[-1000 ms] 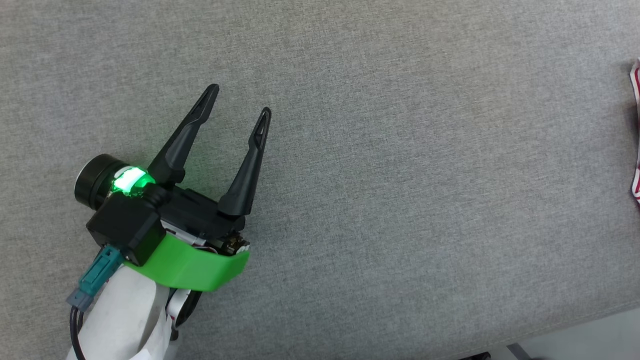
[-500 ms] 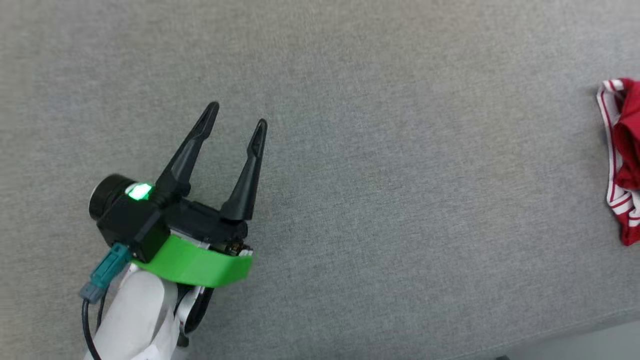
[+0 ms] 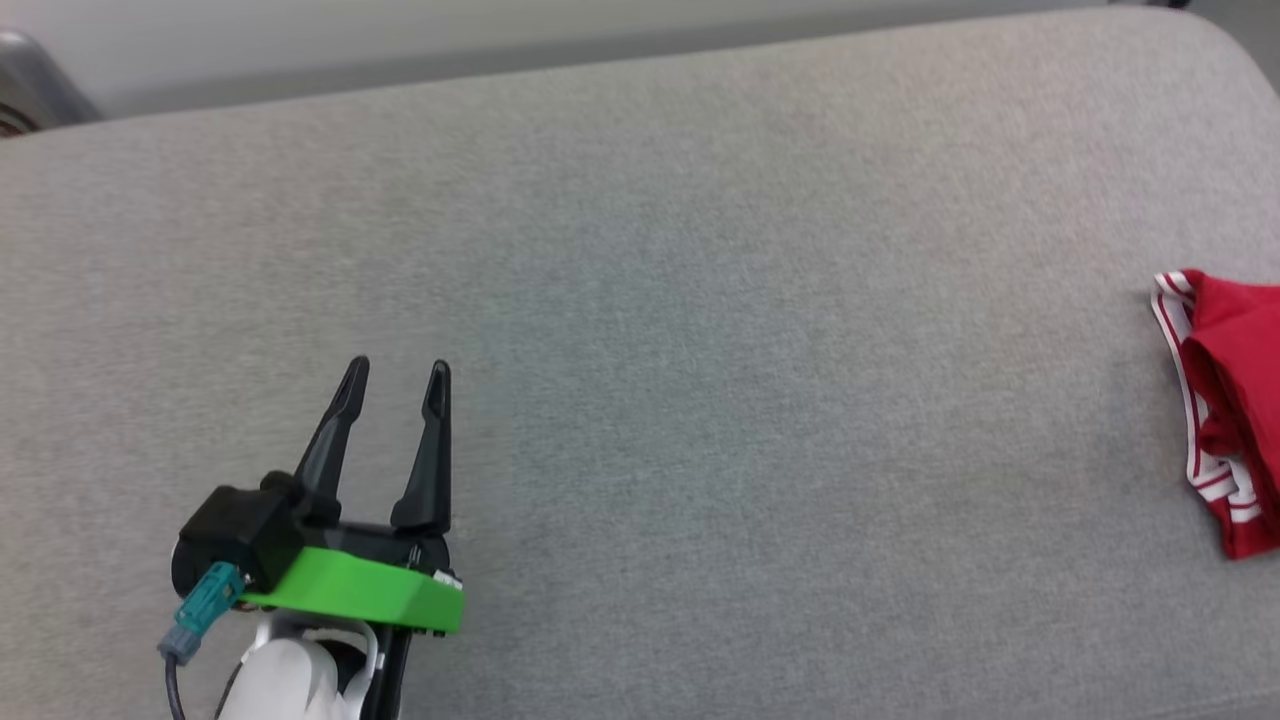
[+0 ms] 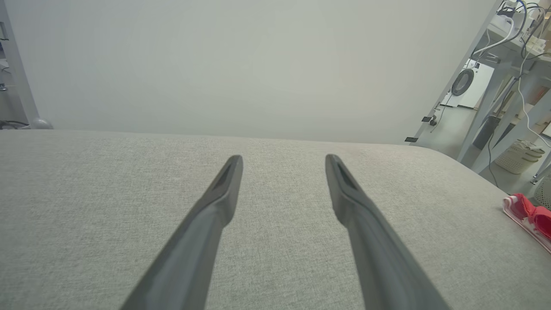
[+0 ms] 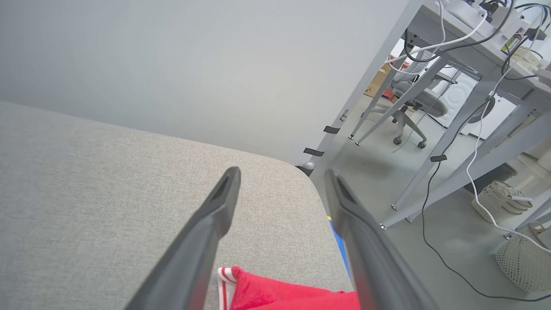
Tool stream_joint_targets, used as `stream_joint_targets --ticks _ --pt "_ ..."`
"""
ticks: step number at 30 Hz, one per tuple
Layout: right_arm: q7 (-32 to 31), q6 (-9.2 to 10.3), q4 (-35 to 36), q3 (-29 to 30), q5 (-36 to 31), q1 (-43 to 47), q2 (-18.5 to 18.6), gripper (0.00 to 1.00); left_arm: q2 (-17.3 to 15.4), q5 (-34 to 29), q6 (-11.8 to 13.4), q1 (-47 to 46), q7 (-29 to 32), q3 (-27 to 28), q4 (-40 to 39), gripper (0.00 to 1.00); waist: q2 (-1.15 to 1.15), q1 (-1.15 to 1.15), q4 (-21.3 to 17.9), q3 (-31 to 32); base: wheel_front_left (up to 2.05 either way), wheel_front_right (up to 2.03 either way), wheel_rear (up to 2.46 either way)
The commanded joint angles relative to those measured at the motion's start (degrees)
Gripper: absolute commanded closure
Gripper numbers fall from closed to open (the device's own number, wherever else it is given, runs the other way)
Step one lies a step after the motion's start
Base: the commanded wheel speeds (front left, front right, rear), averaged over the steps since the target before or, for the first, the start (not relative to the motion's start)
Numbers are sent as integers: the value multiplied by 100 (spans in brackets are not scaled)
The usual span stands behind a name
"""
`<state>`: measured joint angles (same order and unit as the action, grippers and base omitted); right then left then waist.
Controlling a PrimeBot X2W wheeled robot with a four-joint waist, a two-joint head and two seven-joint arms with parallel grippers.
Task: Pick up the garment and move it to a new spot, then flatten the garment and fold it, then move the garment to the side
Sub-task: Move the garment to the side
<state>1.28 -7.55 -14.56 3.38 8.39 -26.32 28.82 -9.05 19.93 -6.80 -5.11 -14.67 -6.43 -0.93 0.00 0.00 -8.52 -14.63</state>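
garment [image 3: 1228,400] near surface's [image 3: 700,350] right edge

From my end, the red jersey-fabric garment with red-and-white striped trim [image 3: 1232,385] is sitting in a loosely folded bundle, not spread flat. It lies way over at the right end of the grey fabric-covered desk [image 3: 700,300], partly cut off by the head view's edge.

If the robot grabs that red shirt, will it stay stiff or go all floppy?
Probably floppy: the red shirt lies bunched in soft folds on the grey cushion. Lifted, it would likely dangle. Pushed, it would probably crumple, not slide, since the cushion looks rough.
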Motion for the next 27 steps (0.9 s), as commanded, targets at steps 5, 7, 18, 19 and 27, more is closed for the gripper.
stream_joint_targets --ticks 5,7,18,19,27 --pt "65 6 1072 207 265 899 -777 0 184 -109 38 309 -32 192 182 0 0 0 785 874 0 0 0" --pt "140 6 1309 228 313 1152 -1015 0 248 -97 41 374 -32 244 242 0 0 0 872 952 0 0 0" --pt "713 6 1570 72 249 2272 -2090 0 425 -278 -14 597 -32 310 635 0 0 0 1177 1146 0 0 0" --pt "767 6 1529 32 177 2334 -2109 0 438 -291 -18 604 -32 316 642 0 0 0 1191 1149 0 0 0" --pt "1102 6 1161 -139 -52 2554 -2401 0 521 -449 -52 657 -32 359 596 0 0 0 1201 1162 0 0 0"
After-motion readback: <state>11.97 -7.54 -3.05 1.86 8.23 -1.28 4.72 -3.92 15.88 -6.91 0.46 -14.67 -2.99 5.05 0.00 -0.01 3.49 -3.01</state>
